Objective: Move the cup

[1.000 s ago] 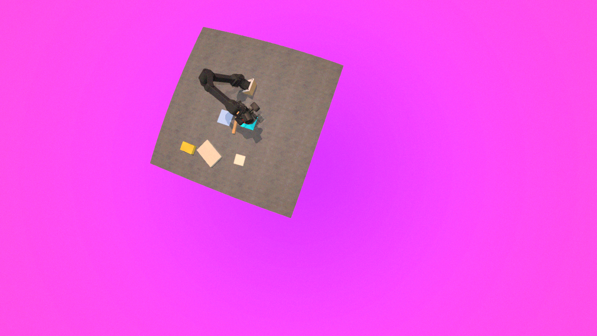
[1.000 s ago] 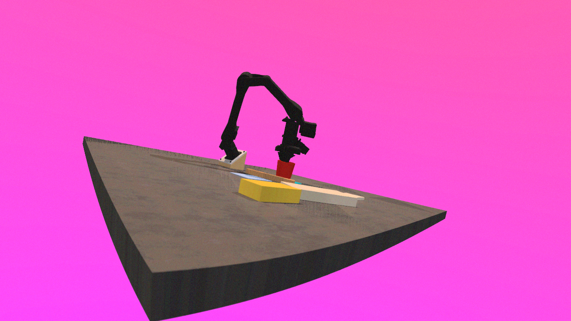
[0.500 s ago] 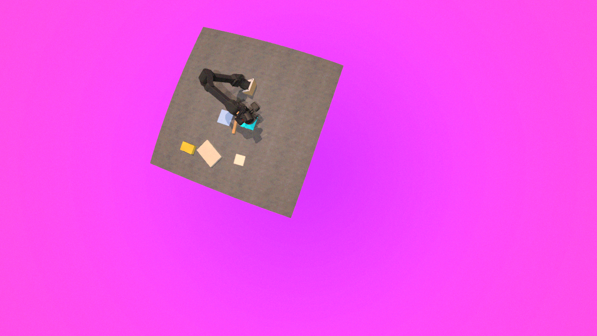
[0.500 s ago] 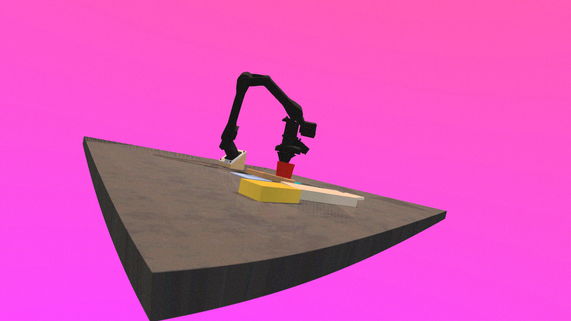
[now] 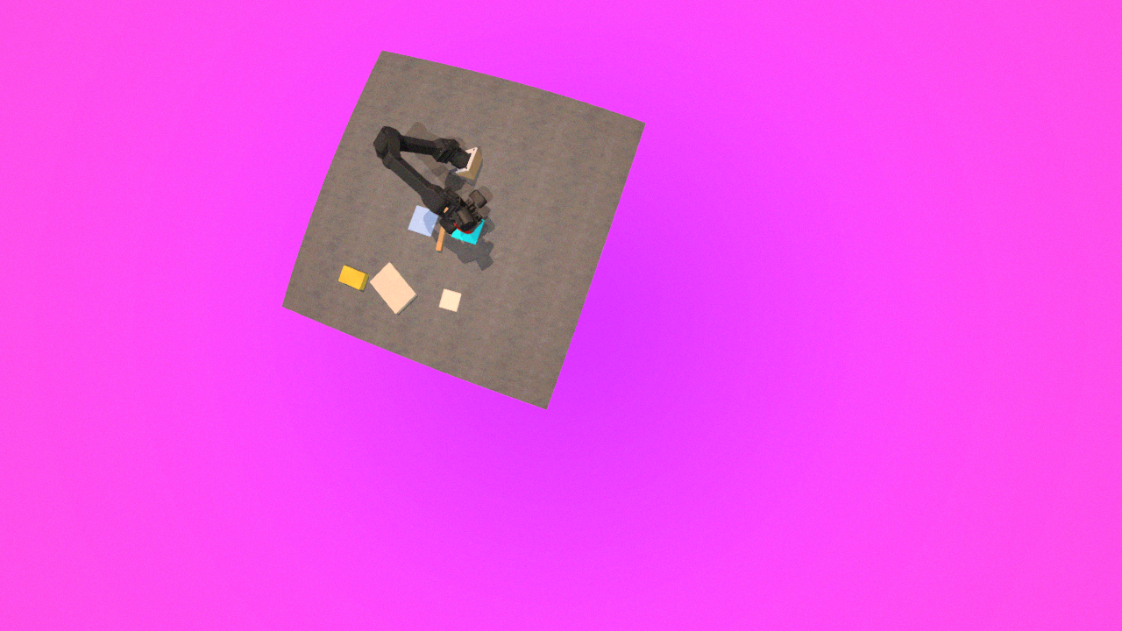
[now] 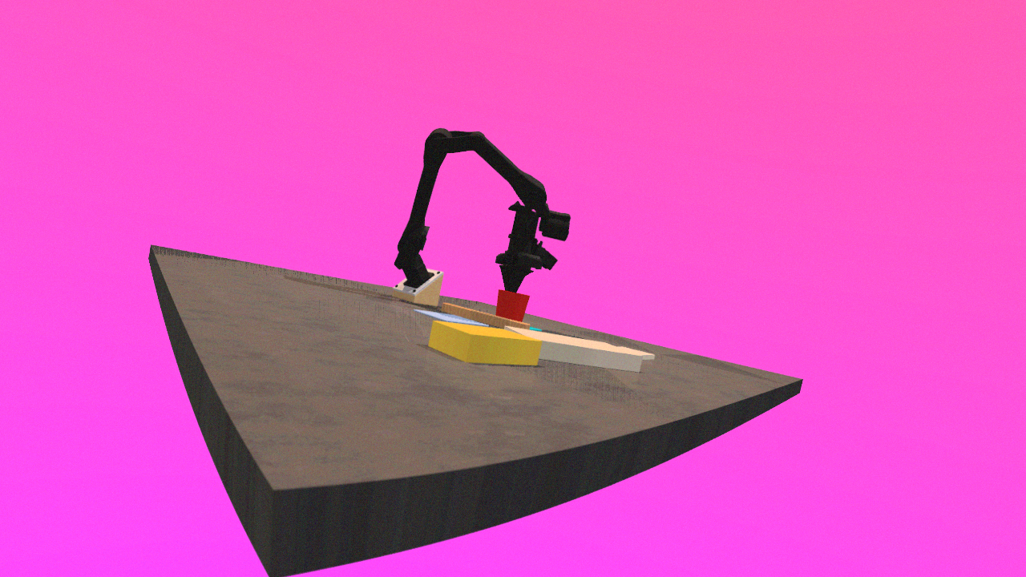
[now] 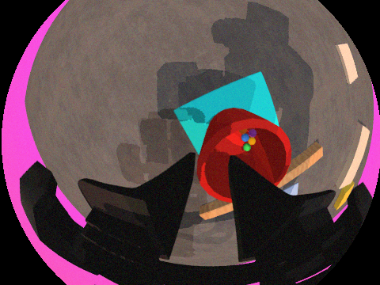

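The red cup (image 5: 468, 230) (image 6: 512, 306) (image 7: 225, 119) stands upright on the cyan pad (image 5: 473, 237) (image 6: 535, 329) (image 7: 259, 89), near the pad's side facing the bar. Several coloured marbles (image 7: 247, 139) lie inside it. My gripper (image 6: 510, 290) (image 7: 212, 159) is partly open at the rim. One finger is inside the cup and the other outside, with the near wall between them and gaps showing; neither looks pressed on it. The light blue pad (image 5: 422, 221) (image 6: 448, 316) (image 7: 292, 189) has nothing on it that I can see. In the top view the arm hides most of the cup.
An orange bar (image 5: 440, 239) (image 6: 480, 313) (image 7: 302, 161) lies between the pads. A peach slab (image 5: 392, 287) (image 6: 591, 350) (image 7: 355, 158), a yellow block (image 5: 351, 277) (image 6: 502, 349) (image 7: 343, 197) and a cream square (image 5: 450, 300) (image 7: 347, 63) lie farther out. The arm's base (image 5: 472, 165) (image 6: 426, 290) is behind.
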Available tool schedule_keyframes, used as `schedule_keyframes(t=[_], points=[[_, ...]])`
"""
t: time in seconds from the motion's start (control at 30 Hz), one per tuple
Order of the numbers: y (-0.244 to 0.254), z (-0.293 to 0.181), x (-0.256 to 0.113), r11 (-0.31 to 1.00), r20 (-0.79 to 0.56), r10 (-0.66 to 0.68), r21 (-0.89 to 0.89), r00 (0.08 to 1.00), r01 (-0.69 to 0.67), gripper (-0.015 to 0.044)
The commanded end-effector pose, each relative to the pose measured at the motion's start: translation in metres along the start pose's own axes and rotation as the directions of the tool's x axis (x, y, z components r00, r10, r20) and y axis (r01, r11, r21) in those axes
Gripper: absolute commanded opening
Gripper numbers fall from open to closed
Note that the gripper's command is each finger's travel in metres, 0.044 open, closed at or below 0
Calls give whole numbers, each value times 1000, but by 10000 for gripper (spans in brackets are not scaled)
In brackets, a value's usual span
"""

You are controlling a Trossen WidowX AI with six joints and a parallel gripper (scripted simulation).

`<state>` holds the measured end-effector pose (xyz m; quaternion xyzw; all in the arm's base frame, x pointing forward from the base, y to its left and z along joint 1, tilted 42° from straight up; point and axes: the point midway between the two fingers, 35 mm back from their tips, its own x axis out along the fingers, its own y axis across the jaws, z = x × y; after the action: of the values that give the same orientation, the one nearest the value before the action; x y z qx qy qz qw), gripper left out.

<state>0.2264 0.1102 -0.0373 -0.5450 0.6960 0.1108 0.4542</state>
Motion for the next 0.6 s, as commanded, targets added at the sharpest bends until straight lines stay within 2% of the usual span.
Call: schedule_keyframes(t=[0.0,0.57], points=[[0,1,-7,1000,8,3,4,1000,-3,128],[0,-1,-31,1000,8,0,2,1000,0,128]])
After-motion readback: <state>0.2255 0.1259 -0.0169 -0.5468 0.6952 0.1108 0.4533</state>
